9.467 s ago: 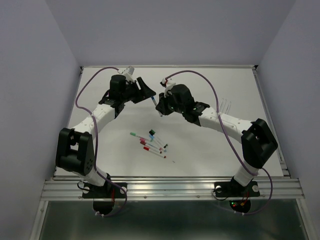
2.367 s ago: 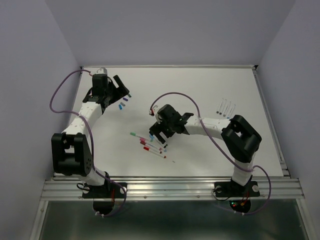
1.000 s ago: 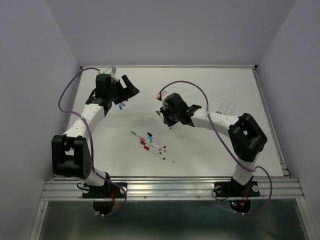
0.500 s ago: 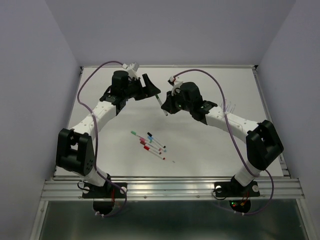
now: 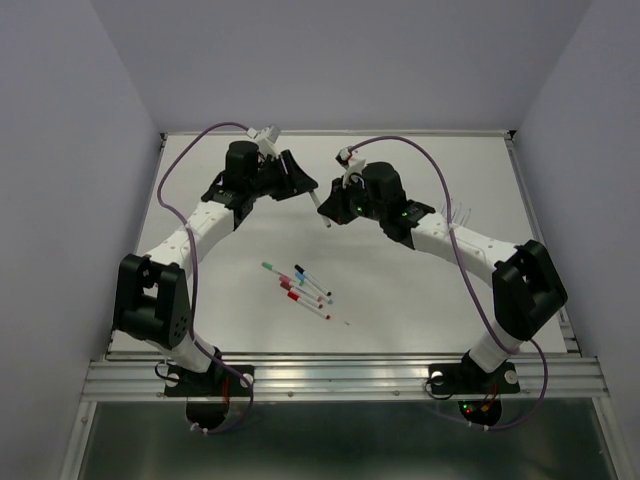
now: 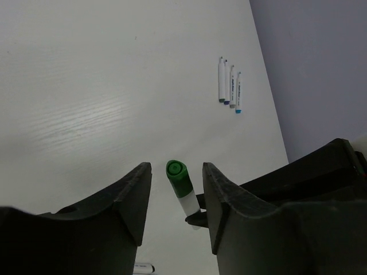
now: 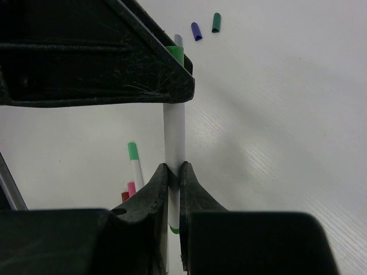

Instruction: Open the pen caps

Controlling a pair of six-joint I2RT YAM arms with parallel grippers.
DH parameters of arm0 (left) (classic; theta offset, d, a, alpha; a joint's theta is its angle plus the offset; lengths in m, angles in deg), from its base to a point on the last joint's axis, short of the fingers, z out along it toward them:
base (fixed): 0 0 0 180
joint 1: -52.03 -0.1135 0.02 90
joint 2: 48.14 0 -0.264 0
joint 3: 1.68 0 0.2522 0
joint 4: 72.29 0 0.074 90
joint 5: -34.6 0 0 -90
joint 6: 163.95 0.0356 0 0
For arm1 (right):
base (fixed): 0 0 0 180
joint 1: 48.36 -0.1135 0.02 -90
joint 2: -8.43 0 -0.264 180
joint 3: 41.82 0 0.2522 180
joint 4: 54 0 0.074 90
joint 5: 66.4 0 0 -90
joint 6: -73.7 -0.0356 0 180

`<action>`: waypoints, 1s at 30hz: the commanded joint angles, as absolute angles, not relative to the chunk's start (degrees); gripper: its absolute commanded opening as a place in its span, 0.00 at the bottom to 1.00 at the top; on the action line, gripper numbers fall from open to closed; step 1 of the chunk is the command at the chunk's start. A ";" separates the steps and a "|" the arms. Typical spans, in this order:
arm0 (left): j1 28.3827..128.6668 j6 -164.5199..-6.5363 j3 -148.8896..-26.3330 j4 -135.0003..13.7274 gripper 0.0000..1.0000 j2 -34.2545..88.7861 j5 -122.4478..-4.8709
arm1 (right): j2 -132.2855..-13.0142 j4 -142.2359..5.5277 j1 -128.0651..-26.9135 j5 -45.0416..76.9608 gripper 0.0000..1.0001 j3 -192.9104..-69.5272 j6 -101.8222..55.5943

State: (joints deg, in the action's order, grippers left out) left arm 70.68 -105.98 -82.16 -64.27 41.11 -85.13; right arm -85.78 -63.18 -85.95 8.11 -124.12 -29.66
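Note:
My right gripper (image 7: pixel 174 167) is shut on the white barrel of a pen (image 7: pixel 175 137) and holds it above the table at the back middle (image 5: pixel 320 203). The pen's green cap (image 6: pixel 176 175) points at my left gripper (image 6: pixel 176 168). That gripper is open, with a jaw on either side of the cap and a gap on both sides. In the right wrist view the cap (image 7: pixel 175 54) is partly hidden behind a left finger. In the top view the left gripper (image 5: pixel 303 186) and right gripper (image 5: pixel 335 205) face each other.
Several capped pens (image 5: pixel 298 285) lie in a loose pile in the table's middle. Four uncapped pens (image 6: pixel 230 89) lie side by side at the right. A loose blue cap (image 7: pixel 196 31) and green cap (image 7: pixel 216 22) lie on the table.
The right gripper has carried the pen up and back from the pile. The left gripper has swung right towards it, and its open jaws now flank the green cap.

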 commanded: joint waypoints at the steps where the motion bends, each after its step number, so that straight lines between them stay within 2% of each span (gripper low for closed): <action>1: 71.01 -105.85 -85.32 -66.97 0.42 40.28 -87.21 | -85.96 -59.15 -86.16 7.60 0.01 -125.02 -30.01; 4: 71.01 -105.85 -85.40 -66.97 0.34 40.19 -87.83 | -86.49 -58.79 -86.16 8.31 0.01 -125.54 -29.92; 6: 71.01 -105.76 -85.49 -67.06 0.16 40.10 -88.09 | -86.84 -58.71 -86.16 8.40 0.01 -125.90 -29.92; 7: 71.01 -105.68 -85.49 -67.06 0.03 40.10 -88.35 | -87.19 -58.53 -86.16 8.40 0.01 -126.25 -29.84; 8: 71.01 -105.68 -85.49 -67.06 0.00 40.01 -88.62 | -87.37 -58.53 -86.16 8.57 0.01 -126.34 -29.83; 14: 69.26 -105.59 -86.37 -66.44 0.00 39.40 -83.97 | -86.76 -58.62 -86.16 7.78 0.01 -123.01 -30.36; 23: 56.52 -107.00 -87.16 -64.69 0.00 39.75 -81.24 | -80.26 -56.60 -86.16 4.44 0.01 -110.44 -31.68; 30: 53.87 -106.91 -87.16 -63.63 0.00 40.19 -79.65 | -76.39 -57.30 -86.16 4.35 0.01 -107.79 -30.90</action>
